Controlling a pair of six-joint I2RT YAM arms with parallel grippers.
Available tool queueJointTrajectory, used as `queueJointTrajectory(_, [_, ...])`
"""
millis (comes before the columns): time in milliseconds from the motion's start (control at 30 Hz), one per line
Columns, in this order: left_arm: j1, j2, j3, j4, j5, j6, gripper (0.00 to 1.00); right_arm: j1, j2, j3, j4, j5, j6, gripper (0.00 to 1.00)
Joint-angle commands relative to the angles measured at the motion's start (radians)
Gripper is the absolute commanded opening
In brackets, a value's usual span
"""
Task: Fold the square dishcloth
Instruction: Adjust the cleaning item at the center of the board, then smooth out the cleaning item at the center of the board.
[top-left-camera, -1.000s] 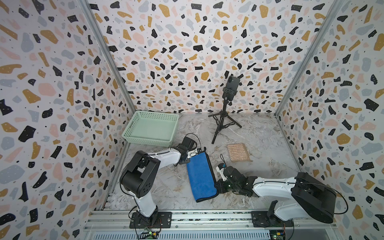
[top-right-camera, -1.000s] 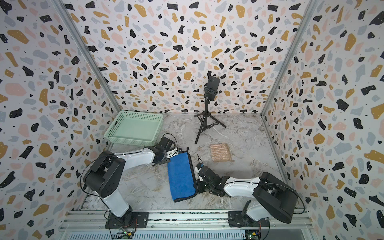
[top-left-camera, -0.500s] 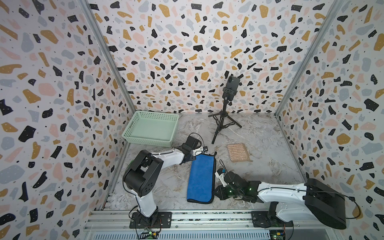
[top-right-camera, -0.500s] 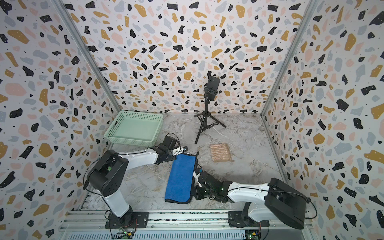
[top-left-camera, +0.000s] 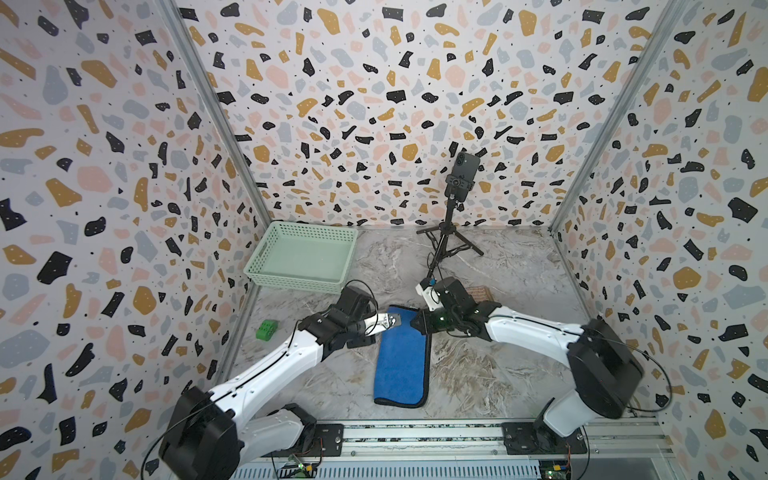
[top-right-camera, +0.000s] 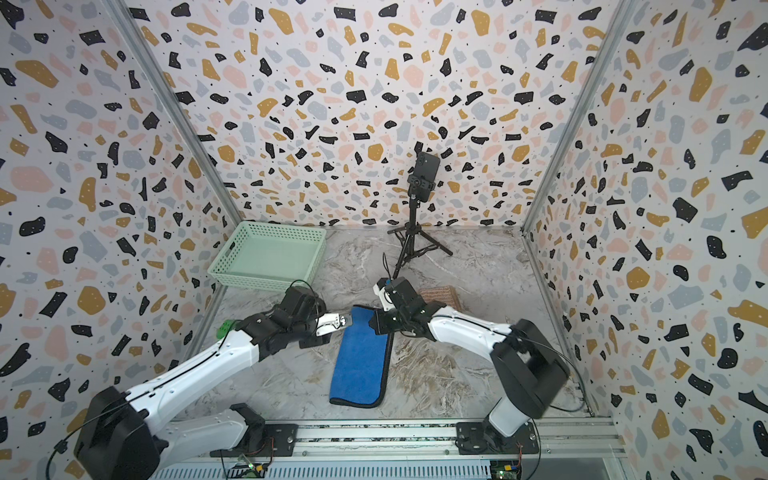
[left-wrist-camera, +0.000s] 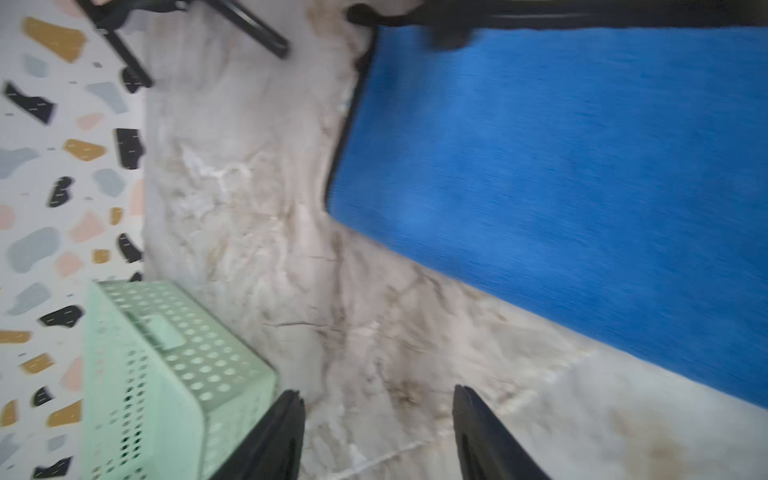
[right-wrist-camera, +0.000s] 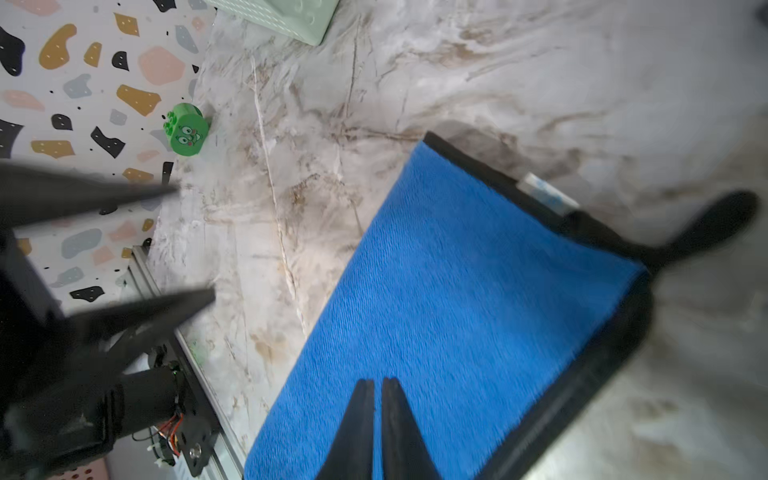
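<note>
The left claw (top-left-camera: 392, 321) stands wide with nothing between its fingers (left-wrist-camera: 286, 419). The right claw (top-left-camera: 420, 326) is pinched nearly together, only a thin slit showing in its wrist view (right-wrist-camera: 377, 390), and I see nothing caught in it.

Counting round the marble table (top-left-camera: 478, 365): two arms, one blue dishcloth (top-left-camera: 401, 365), one pale green basket (top-left-camera: 291, 283), one green toy block (top-left-camera: 266, 330), one tripod (top-left-camera: 446, 237) carrying one phone (top-left-camera: 463, 170), and one brown woven mat (top-left-camera: 480, 293) half hidden behind the right arm.

The dishcloth lies flat near the front rail, doubled into a long narrow strip. Its far end sits between the claws: the left one just beside the far left corner, over bare table, and the right one above the far right corner. The left one doesn't touch the cloth; whether the right one does, I can't tell.
</note>
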Motion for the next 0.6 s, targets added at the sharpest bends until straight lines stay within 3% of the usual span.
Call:
queueJointTrajectory(0, [-0.043, -0.078, -0.071, -0.166, 0.131, -0.006, 0.58, -0.035, 0.146, 0.104, 0.039, -0.114, -0.037, 0.09])
queueJointTrajectory(233, [-0.146, -0.155, -0.169, -0.168, 0.194, -0.010, 0.44, -0.071, 0.388, 0.272, 0.099, -0.126, -0.018, 0.04])
queueJointTrajectory(300, [-0.166, -0.143, -0.183, -0.113, 0.176, -0.025, 0.34, -0.077, 0.418, 0.274, 0.113, -0.112, -0.011, 0.02])
queueJointTrajectory(400, [-0.180, -0.086, -0.174, -0.015, 0.131, -0.053, 0.04, -0.078, 0.411, 0.255, 0.116, -0.095, -0.015, 0.00])
queueJointTrajectory(433, [-0.183, -0.067, -0.166, 0.011, 0.118, -0.060, 0.00, -0.078, 0.395, 0.248, 0.116, -0.096, -0.015, 0.00])
queueJointTrajectory(567, [-0.188, -0.027, -0.159, 0.059, 0.129, -0.055, 0.00, -0.076, 0.325, 0.238, 0.096, -0.101, -0.014, 0.00])
